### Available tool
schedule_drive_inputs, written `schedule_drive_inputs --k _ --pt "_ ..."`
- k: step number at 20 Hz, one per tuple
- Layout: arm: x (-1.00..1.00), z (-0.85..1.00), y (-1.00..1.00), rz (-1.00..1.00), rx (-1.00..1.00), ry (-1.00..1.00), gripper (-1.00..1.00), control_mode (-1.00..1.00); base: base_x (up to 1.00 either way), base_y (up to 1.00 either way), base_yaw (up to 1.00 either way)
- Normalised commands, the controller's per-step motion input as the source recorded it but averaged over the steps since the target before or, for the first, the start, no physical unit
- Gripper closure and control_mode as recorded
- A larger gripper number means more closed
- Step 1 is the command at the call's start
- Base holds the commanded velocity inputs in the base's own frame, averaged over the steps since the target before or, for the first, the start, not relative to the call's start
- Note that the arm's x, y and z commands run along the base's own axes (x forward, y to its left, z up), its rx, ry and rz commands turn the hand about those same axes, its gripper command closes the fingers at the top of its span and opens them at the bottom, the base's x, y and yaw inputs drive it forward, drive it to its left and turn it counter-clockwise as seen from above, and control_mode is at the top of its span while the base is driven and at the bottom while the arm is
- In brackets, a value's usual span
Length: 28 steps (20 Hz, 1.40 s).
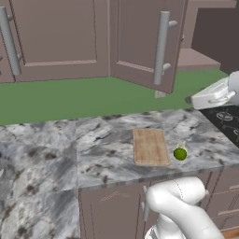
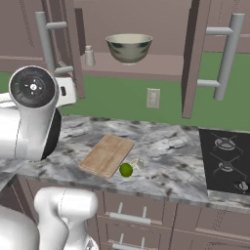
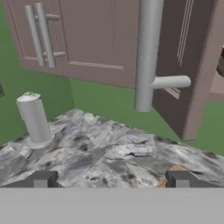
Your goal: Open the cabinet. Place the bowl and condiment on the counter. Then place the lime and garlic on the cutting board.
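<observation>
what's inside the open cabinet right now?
On the cabinet shelf sit the bowl and, to its left, the small condiment shaker. The left door's edge covers the shelf further left; the bowl's inside can't be seen.

Counter (image 1: 107, 140): polished grey-white marble with dark veins. Cutting board (image 1: 150, 146): light tan wood with visible grain, matt; cabinet (image 2: 195, 53): flat mauve-brown panels with smooth grey metal-look bar handles (image 1: 161, 48). Bowl (image 2: 129, 47): glazed, marbled dark outside, cream inside.
</observation>
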Motion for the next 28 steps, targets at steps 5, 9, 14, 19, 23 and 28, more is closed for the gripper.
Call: schedule_drive_inputs --k 5,9,14,19,23,28 --pt "0.40 -0.06 -0.51 0.03 0.10 0.00 -1.00 -1.00 0.00 0.00 0.00" --pt "0.73 0.12 -0.43 -0.12 0.16 -0.03 -1.00 -1.00 0.00 0.00 0.00" --pt "0.93 0.40 -0.42 -0.14 0.28 0.02 -1.00 -1.00 0.00 0.00 0.00" --pt "0.52 0.36 -0.41 -0.12 0.35 0.15 -1.00 -1.00 0.00 0.00 0.00" --pt "0.67 -0.08 -0.15 -0.07 0.26 0.25 -1.00 -1.00 0.00 0.00 0.00" --pt "0.87 -0.15 0.00 0.00 0.09 0.29 -1.00 -1.00 0.00 0.00 0.00"
